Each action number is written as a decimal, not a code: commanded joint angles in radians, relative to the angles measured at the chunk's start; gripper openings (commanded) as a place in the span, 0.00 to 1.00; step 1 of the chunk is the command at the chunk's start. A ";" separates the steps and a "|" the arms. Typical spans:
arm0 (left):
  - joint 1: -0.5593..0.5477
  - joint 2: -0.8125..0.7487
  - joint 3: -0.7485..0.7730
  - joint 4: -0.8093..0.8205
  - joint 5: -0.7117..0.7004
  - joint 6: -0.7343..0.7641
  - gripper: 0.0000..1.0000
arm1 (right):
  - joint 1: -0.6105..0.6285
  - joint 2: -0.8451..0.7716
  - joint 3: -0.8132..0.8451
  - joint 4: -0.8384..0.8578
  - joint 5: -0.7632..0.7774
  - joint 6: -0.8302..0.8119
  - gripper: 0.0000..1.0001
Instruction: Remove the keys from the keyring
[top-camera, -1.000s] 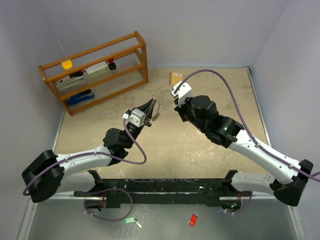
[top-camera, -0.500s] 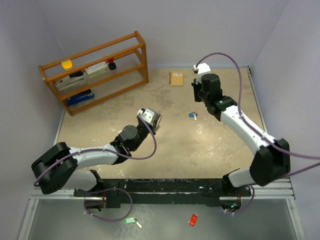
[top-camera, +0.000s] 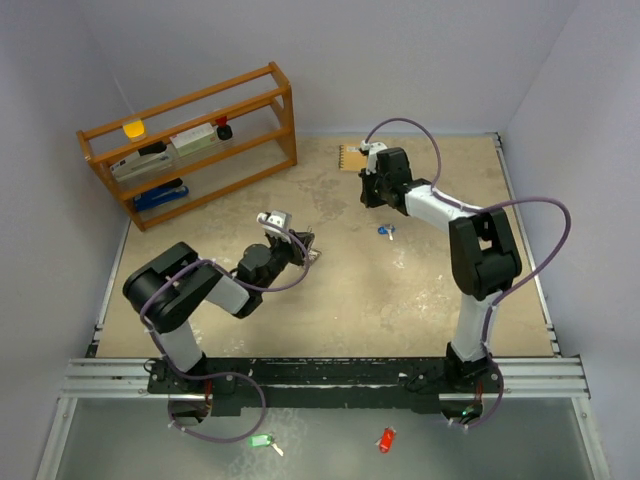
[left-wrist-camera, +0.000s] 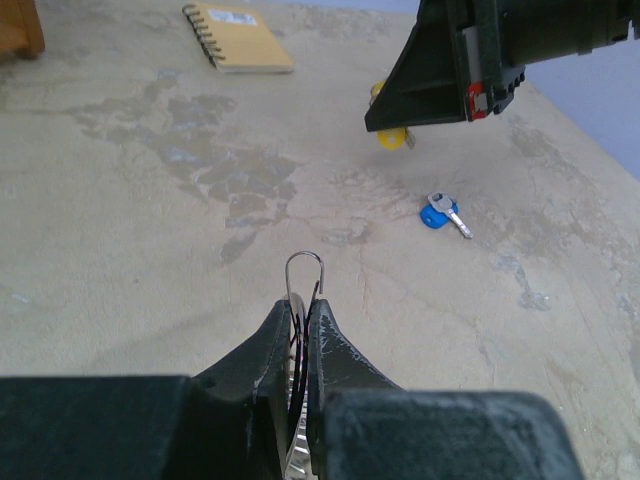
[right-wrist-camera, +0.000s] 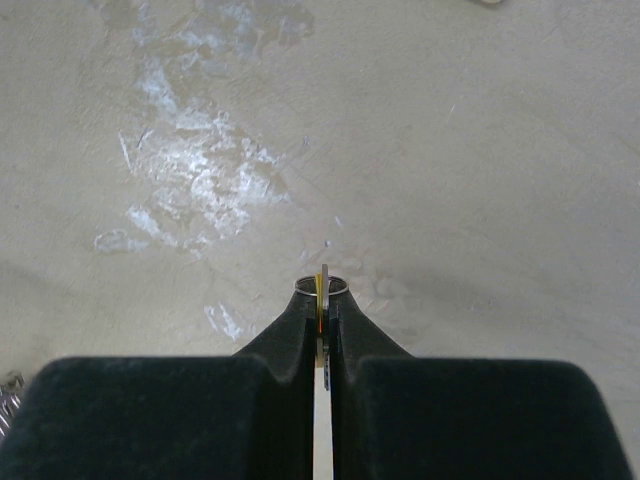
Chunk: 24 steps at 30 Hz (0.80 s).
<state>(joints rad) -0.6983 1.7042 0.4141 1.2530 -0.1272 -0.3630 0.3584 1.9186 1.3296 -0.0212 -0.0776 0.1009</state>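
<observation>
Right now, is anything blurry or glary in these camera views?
Top external: evenly lit, soft shadows. Left wrist: keyring crisp, left gripper dark, blurred near the lens. Right wrist: pale patches on the table, maybe glare; right gripper dark around the yellow key.

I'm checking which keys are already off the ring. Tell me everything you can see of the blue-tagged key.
The blue key is small, with a bright blue plastic tag at one end and a short silver metal blade at the other. It lies flat and loose on the beige table, off the ring. In the left wrist view the blade points toward the lower right. Nothing but the table touches it.
</observation>
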 joint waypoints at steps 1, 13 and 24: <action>0.018 0.092 0.037 0.208 0.101 -0.100 0.00 | -0.003 0.026 0.075 0.062 -0.063 0.015 0.00; 0.084 0.203 0.121 0.136 -0.010 -0.042 0.01 | -0.003 0.148 0.127 0.048 -0.051 -0.007 0.00; 0.091 0.219 0.151 0.041 -0.092 -0.010 0.31 | -0.002 0.200 0.164 0.028 -0.048 -0.016 0.30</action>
<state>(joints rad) -0.6106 1.9141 0.5465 1.2884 -0.1745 -0.3920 0.3542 2.1235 1.4559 0.0013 -0.1226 0.0948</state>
